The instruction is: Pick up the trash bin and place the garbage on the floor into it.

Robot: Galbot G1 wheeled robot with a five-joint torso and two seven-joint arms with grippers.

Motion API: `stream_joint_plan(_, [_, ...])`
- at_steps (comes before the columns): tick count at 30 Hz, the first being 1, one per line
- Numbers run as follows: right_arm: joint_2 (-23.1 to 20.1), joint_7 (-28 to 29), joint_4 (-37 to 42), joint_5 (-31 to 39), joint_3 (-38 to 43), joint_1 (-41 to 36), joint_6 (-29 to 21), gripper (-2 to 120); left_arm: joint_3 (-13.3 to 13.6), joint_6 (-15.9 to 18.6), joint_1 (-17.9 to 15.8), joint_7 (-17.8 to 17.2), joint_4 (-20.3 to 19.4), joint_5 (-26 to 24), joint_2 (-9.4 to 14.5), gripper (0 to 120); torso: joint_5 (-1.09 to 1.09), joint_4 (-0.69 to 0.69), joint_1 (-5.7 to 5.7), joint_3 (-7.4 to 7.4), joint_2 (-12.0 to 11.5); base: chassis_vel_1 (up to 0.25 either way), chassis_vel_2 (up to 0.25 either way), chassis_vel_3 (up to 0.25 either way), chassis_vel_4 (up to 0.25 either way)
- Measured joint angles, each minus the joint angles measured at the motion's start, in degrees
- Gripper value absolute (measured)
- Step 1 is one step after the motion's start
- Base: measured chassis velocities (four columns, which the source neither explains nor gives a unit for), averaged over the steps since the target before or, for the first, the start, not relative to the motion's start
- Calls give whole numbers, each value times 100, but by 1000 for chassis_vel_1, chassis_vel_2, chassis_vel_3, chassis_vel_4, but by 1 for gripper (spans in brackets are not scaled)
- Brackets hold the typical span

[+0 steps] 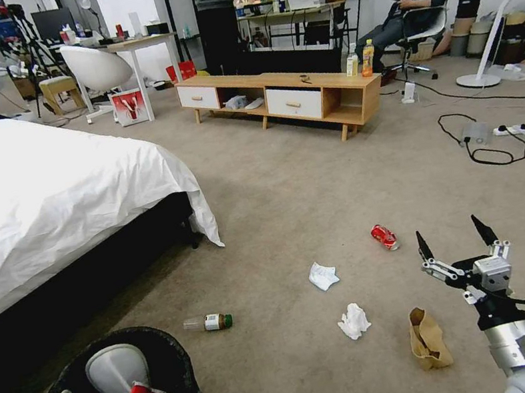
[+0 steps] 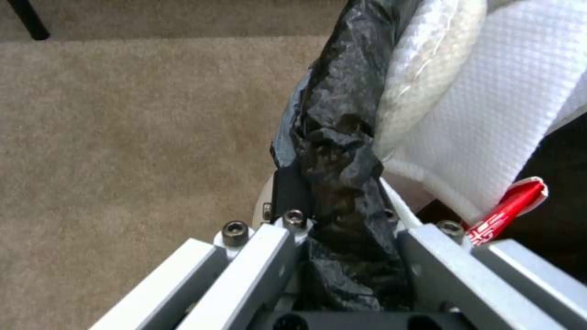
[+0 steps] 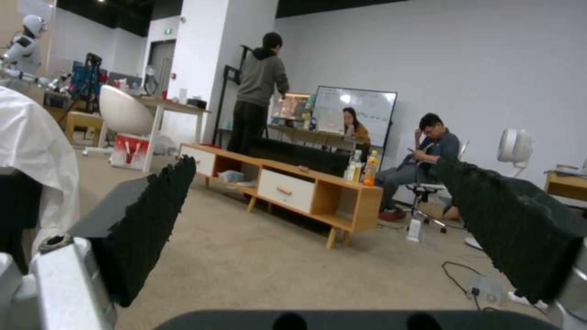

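Bed, white sheet, dark base: near left. Low wooden TV cabinet, two white drawers: centre rear. Yellow and orange drink bottles: upright on cabinet's right end. Standing fan: far right. Power strip and black cables: on carpet, right.

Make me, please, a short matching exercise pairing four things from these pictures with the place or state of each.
Things:
1. trash bin
2. soda can
3. brown paper bag
4. right gripper

Places or states:
a. on the floor, crumpled, just beside the right gripper's arm
b. open and empty, above the floor
c. held at its rim by the left gripper
d. crushed, on the floor beyond the two tissues

Pairs: 1-c, 2-d, 3-a, 4-b
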Motion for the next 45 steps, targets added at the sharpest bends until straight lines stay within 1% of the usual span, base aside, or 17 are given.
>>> stream_joint_plan(14, [-4,-39,-43,-1,-7,45,44,100,-16,0,-24,-1,27,-4,3,3,0,0,0,0,0,-3,7,3,-5])
stream_joint_plan(26, [-22,-52,-122,-22,2,112,81,100,-124,0,-39,2,105,45,17,3,0,0,0,0,0,0,0,0,0])
stream_joint_plan(30, [-96,-19,-117,-16,-23,130,-47,100,-155,0,-36,7,121,46,21,3,0,0,0,0,0,0,0,0,0])
stream_joint_plan(32, [-219,69,-31,113,-57,102,-303,100,-176,0,-36,12,133,46,29,3,0,0,0,0,0,0,0,0,0])
stream_joint_plan(33, [-219,69,-31,113,-57,102,-303,100,-176,0,-36,12,133,46,29,3,0,0,0,0,0,0,0,0,0])
stream_joint_plan(34, [-324,148,47,274,-78,68,-518,100,-198,0,-37,15,144,46,37,3,0,0,0,0,0,0,0,0,0])
stream_joint_plan(36, [-608,396,253,847,-114,6,-1174,100,-263,0,-34,29,172,48,59,3,0,-1,0,0,0,0,0,0,0])
stream_joint_plan(37, [-608,396,253,847,-114,6,-1174,100,-263,0,-34,29,172,48,59,3,0,-1,0,0,0,0,0,0,0])
stream_joint_plan(38, [-744,566,377,1236,-122,-13,-1672,100,-301,0,-31,54,194,57,72,3,0,0,0,0,0,0,0,0,0])
stream_joint_plan(39, [-744,566,377,1236,-122,-13,-1672,100,-301,0,-31,54,194,57,72,3,0,0,0,0,0,0,0,0,0])
stream_joint_plan(40, [-887,828,557,1660,-147,-27,-2355,100,-326,0,-29,70,218,72,81,3,0,0,0,0,0,0,0,0,0])
stream_joint_plan(41, [-944,965,647,1861,-171,-28,-2664,100,-332,0,-29,76,229,79,82,3,0,-1,0,0,0,0,0,0,0])
stream_joint_plan(42, [-944,965,647,1861,-171,-28,-2664,100,-332,0,-29,76,229,79,82,3,0,-1,0,0,0,0,0,0,0])
stream_joint_plan(44, [-1062,1384,848,2369,-264,1,-3449,100,-340,0,-38,84,245,85,82,3,0,0,0,0,0,0,0,0,0])
stream_joint_plan(45, [-1062,1384,848,2369,-264,1,-3449,100,-340,0,-38,84,245,85,82,3,0,0,0,0,0,0,0,0,0])
